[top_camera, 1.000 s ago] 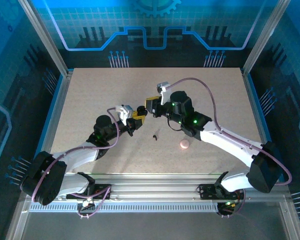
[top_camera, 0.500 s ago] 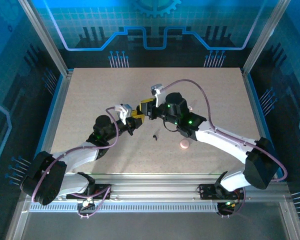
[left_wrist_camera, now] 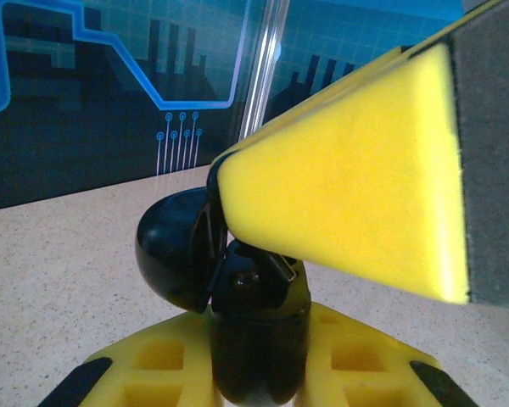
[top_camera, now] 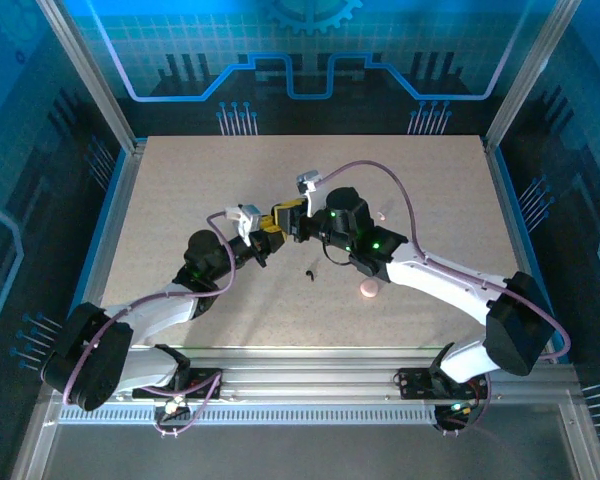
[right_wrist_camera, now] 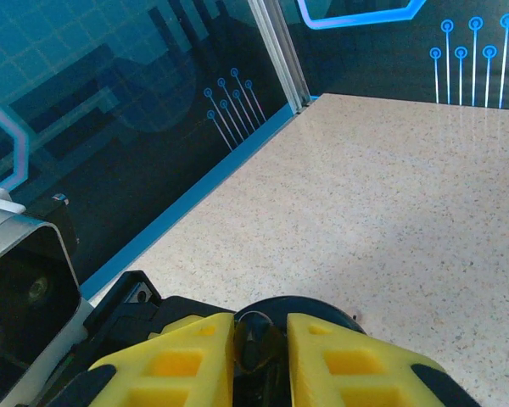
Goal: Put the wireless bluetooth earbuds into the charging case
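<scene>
The black charging case (left_wrist_camera: 259,339) stands upright between the yellow fingers of my left gripper (left_wrist_camera: 259,377), which is shut on it. Its round lid (left_wrist_camera: 174,250) hangs open to the left. My right gripper (right_wrist_camera: 260,343) is shut on a small glossy black earbud (right_wrist_camera: 260,332) and holds it right over the case's open top (right_wrist_camera: 322,307). One yellow right fingertip (left_wrist_camera: 348,186) presses in from above. In the top view the left gripper (top_camera: 263,237) and right gripper (top_camera: 283,220) meet at mid-table. A second earbud (top_camera: 309,272) lies loose on the table just in front of them.
A small pink round thing (top_camera: 368,289) lies on the speckled table (top_camera: 180,190) to the right of the loose earbud. A tiny pale piece (top_camera: 382,213) sits behind the right arm. Glass walls and metal posts (top_camera: 115,120) ring the table.
My right gripper has moved left and slightly down onto the left gripper and the case. The left gripper rose a little. The loose earbud stayed put.
</scene>
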Controlling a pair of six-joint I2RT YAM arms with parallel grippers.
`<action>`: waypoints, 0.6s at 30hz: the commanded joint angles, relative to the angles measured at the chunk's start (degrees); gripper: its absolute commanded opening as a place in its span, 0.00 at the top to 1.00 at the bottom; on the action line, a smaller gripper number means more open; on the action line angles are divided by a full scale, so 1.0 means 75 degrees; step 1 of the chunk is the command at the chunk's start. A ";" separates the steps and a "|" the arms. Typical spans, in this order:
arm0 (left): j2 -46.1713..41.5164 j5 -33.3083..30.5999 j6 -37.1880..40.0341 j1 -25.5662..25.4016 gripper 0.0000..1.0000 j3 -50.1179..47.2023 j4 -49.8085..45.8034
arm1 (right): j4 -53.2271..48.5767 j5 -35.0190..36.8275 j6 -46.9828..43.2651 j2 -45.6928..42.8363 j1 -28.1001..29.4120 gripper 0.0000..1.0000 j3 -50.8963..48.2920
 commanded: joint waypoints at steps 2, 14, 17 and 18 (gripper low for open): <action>-0.0021 -0.0096 -0.0176 -0.0052 0.92 0.0298 0.0529 | 0.0229 -0.0001 -0.0097 0.0057 0.0116 0.77 -0.0042; 0.0090 -0.0219 -0.0233 -0.0052 0.92 0.0417 0.0763 | -0.0271 0.0460 -0.0482 -0.0129 0.0216 0.78 -0.0169; 0.0146 -0.0294 -0.0248 -0.0046 0.92 0.0431 0.0860 | -0.0334 0.0581 -0.0532 -0.0176 0.0265 0.78 -0.0223; 0.0160 -0.0306 -0.0266 -0.0052 0.92 0.0435 0.0889 | -0.0335 0.0610 -0.0541 -0.0176 0.0272 0.77 -0.0256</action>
